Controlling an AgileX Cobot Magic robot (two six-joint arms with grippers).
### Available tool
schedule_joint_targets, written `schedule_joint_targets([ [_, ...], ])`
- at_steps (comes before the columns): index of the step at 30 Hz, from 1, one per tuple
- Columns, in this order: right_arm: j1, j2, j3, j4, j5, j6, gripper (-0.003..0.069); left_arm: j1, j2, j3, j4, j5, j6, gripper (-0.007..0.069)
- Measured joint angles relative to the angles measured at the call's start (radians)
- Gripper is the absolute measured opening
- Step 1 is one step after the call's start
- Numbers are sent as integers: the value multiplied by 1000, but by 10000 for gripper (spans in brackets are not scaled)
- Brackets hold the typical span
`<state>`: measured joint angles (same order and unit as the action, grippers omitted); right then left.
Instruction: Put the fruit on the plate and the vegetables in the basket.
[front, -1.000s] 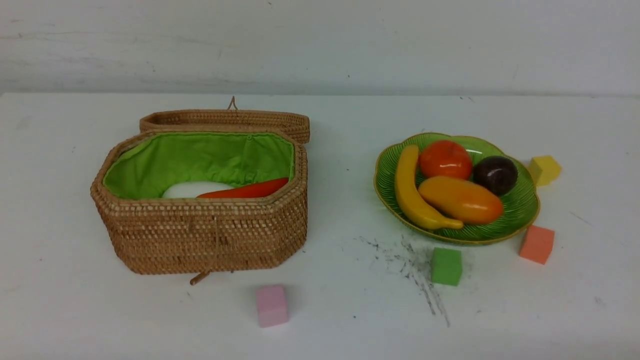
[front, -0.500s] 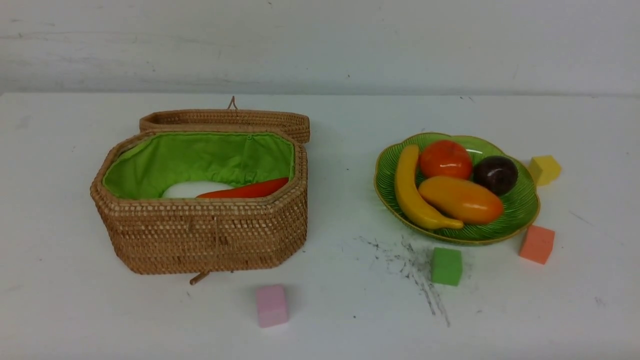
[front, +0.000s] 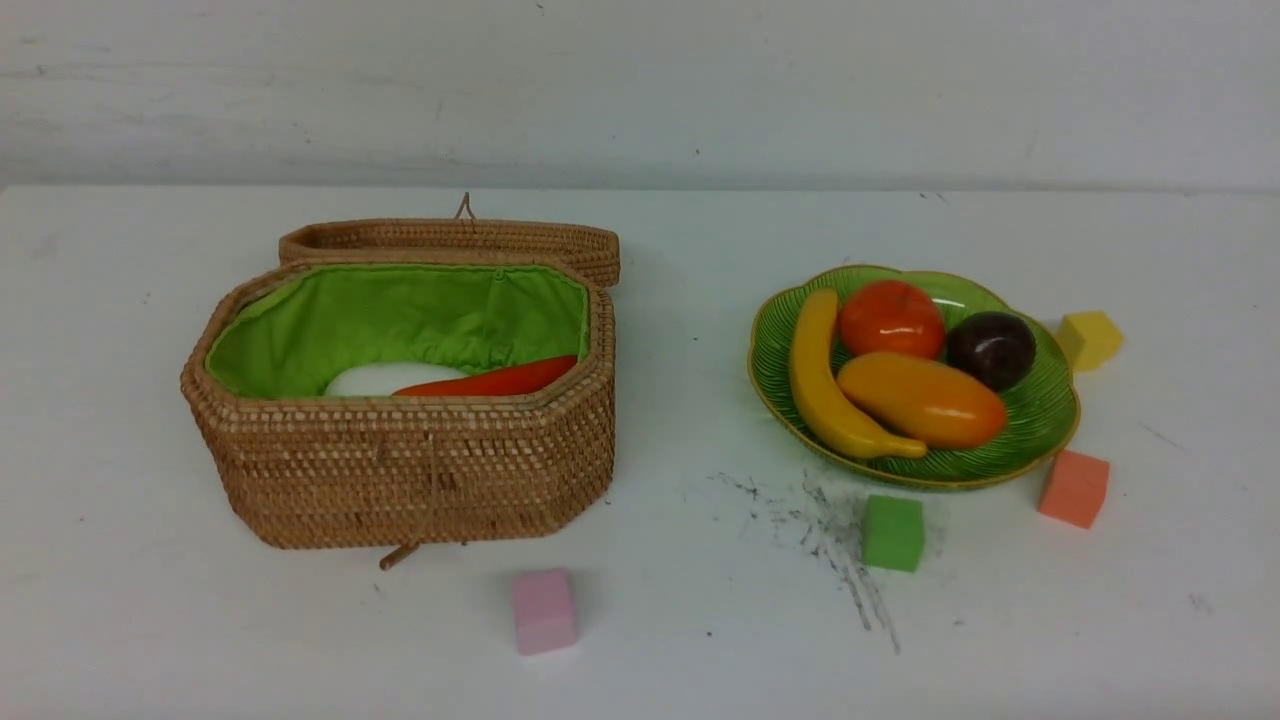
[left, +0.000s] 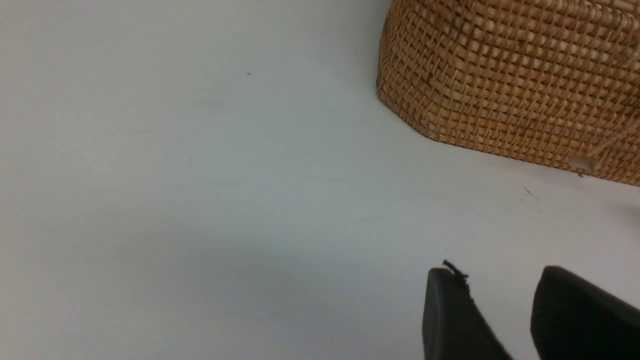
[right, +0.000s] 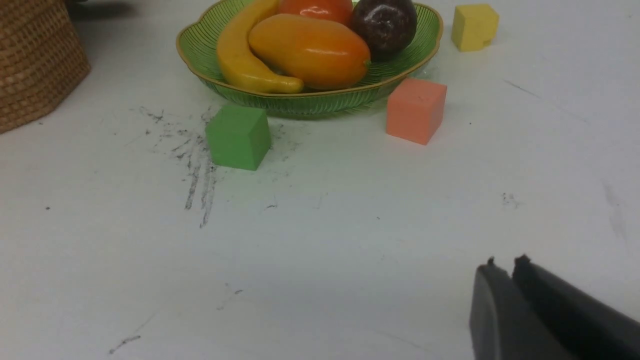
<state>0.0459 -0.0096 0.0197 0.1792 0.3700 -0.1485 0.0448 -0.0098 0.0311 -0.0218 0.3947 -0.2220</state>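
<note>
Basket wall hides most of radish.

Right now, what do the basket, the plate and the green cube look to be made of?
Basket: woven wicker, matte tan, weave rows plain; bright green cloth lining, creased. Plate: probably glass, translucent green, ribbed, thin gold rim. Green cube: likely foam, matte, soft edges, no shine.

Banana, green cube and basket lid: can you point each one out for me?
banana (front: 822, 385), front view, on the middle of its curved body.
green cube (front: 892, 532), front view, on its front face.
basket lid (front: 450, 240), front view, on its woven side, behind the basket.
</note>
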Motion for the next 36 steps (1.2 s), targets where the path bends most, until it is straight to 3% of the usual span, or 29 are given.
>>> schedule_joint_targets([
  [36, 0, 0, -1, 0, 1, 0, 111, 0, 0, 0, 0, 0, 0, 239],
])
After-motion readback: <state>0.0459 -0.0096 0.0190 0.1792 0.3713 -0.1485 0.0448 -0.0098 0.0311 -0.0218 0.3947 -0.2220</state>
